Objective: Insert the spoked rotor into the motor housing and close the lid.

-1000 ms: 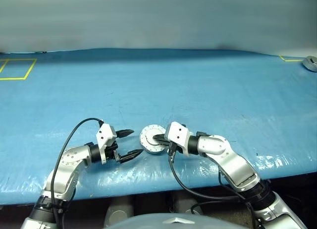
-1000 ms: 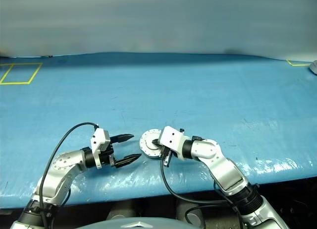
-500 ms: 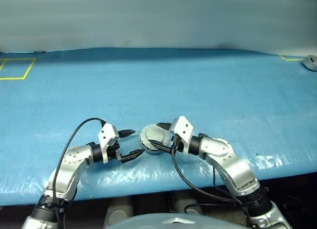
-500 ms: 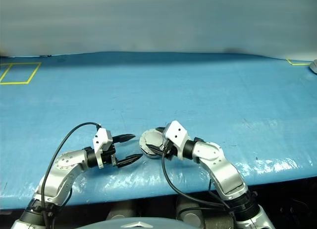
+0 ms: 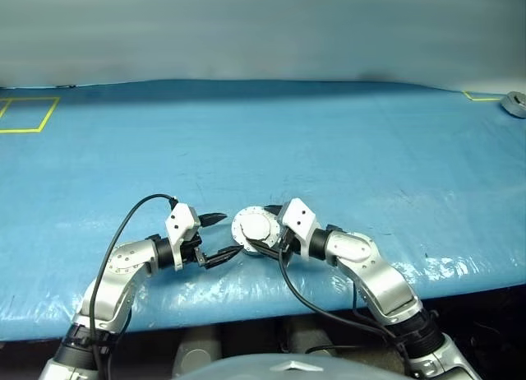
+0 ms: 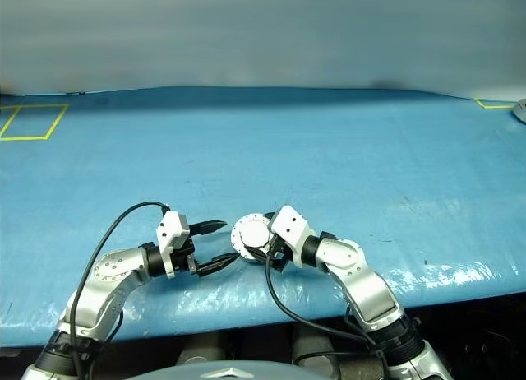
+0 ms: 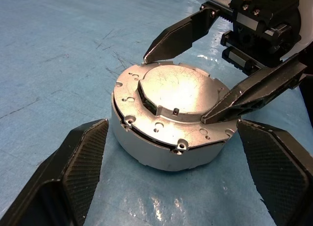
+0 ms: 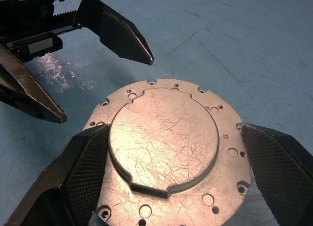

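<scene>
Right jaws: spread, right gripper (image 5: 261,228) straddling lid (image 7: 178,89), not pinching
Left jaws: spread, left gripper (image 5: 222,235) just beside motor housing (image 7: 146,150)
Lid: closed on housing

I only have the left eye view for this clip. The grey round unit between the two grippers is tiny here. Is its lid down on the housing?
Observer: Yes. In the left wrist view the lid lies flat on the motor housing, outer face up, a thin dark seam between them.
Operator: Is the right gripper clamping it?
Observer: No. The right gripper is open, its fingers at either side of the lid.
Operator: And the left?
Observer: The left gripper is open too, fingers clear of the housing.
</scene>
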Robot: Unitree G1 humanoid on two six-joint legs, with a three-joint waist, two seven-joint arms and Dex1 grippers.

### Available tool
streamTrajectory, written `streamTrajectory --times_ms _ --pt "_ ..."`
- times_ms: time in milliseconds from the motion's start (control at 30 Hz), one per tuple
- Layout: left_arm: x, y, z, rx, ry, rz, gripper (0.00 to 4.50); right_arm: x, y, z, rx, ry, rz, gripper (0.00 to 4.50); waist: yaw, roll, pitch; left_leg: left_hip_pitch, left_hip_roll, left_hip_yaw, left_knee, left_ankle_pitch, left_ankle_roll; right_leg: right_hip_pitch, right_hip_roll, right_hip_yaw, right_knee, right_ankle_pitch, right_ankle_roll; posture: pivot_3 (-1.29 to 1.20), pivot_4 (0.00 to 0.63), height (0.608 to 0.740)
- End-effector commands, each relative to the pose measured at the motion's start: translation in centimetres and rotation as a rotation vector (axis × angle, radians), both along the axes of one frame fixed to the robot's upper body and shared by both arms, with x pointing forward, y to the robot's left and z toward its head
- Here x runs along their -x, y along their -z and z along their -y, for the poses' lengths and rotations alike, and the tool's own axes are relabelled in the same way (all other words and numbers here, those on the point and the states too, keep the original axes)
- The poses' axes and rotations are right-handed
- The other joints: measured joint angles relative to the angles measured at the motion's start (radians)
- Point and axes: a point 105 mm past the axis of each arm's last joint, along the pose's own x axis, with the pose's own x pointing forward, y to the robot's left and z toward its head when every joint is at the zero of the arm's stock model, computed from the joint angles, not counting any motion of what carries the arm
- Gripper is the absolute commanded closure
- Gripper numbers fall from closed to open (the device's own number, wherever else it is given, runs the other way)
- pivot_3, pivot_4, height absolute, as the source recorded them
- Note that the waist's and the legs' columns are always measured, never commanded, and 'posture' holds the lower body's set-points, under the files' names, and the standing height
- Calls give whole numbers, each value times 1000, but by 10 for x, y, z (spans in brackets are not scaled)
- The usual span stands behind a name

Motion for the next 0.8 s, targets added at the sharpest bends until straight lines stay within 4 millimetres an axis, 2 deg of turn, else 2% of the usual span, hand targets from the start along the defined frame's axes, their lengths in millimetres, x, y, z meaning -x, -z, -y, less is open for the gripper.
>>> streamTrajectory --times_ms 33,100,267,533,800 --pt "1 -11 6 10 19 43 0 -3 2 4 26 13 20 935 0 0 0 0 0 0 0 0 0 0 0 0 0 0 0 0 150 740" --pt "1 -12 6 10 18 44 0 -3 3 4 26 15 21 1486 0 0 0 0 0 0 0 0 0 0 0 0 0 0 0 0 150 740" --pt "1 -12 7 12 19 44 0 0 4 1 26 3 4 1486 0 0 0 0 0 0 0 0 0 0 0 0 0 0 0 0 150 740" --pt "1 -12 8 14 19 44 0 -1 18 0 70 29 -33 1486 -2 0 0 2 0 0 0 0 0 1 0 0 0 0 0 0 150 740" --pt "1 -11 9 16 18 43 0 4 50 6 165 61 -132 1486 -6 0 -2 4 0 0 0 0 0 2 0 0 1 -1 1 0 150 740"
